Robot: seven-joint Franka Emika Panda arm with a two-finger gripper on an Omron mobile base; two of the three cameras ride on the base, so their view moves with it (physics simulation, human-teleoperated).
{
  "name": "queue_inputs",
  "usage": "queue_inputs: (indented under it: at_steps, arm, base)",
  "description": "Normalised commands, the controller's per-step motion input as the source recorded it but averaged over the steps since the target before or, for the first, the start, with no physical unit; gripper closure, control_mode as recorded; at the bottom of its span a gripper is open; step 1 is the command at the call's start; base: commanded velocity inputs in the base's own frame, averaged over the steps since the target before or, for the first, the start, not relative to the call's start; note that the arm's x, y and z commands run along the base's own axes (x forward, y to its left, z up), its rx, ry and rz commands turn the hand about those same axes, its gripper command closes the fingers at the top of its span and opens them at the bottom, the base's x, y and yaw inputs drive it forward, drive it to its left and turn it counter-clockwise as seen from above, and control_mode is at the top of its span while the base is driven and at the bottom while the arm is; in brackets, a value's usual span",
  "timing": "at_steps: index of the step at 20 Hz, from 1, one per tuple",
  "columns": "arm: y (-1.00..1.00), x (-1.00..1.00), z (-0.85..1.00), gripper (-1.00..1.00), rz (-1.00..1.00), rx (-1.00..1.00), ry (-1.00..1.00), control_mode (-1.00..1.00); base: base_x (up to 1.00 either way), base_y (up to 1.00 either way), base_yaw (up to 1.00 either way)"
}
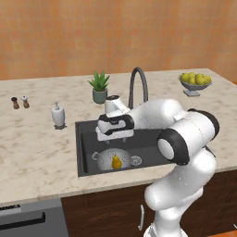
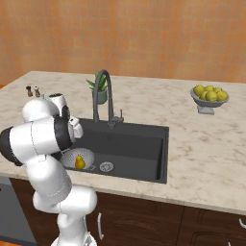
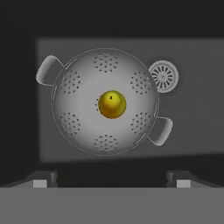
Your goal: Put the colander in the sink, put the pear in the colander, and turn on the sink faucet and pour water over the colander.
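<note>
We're hovering the hand over the sink, fingers wide apart w/ nothing between. Pear is sitting mid-frame in the colander, drain just upper right.

The pear sits upright in the colander, which rests in the sink beside the drain.

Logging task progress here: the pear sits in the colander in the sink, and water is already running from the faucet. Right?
Not quite. The pear does sit in the colander in the sink, but no water runs from the faucet; the right base view shows its spout dry.
</note>
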Motion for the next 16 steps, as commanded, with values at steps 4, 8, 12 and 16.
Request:
queue_inputs:
  at_steps: [4, 8, 12, 16]
  arm:
    - [0.00, -0.60, 0.81, -1.00, -0.17, 0.15, 0.03, -1.00]
    - [-0.07, -0.69, 0.65, -1.00, -0.17, 0.17, 0.01, -1.00]
    - [-0.18, -0.78, 0.51, -1.00, -0.04, 0.02, -0.01, -1.00]
    - [-0.28, -0.68, 0.51, -1.00, 0.00, 0.00, 0.00, -1.00]
  base:
    - [0.00, 0.00, 0.00]
    - [0.00, 0.00, 0.00]
    - [0.00, 0.00, 0.00]
    - [0.00, 0.00, 0.00]
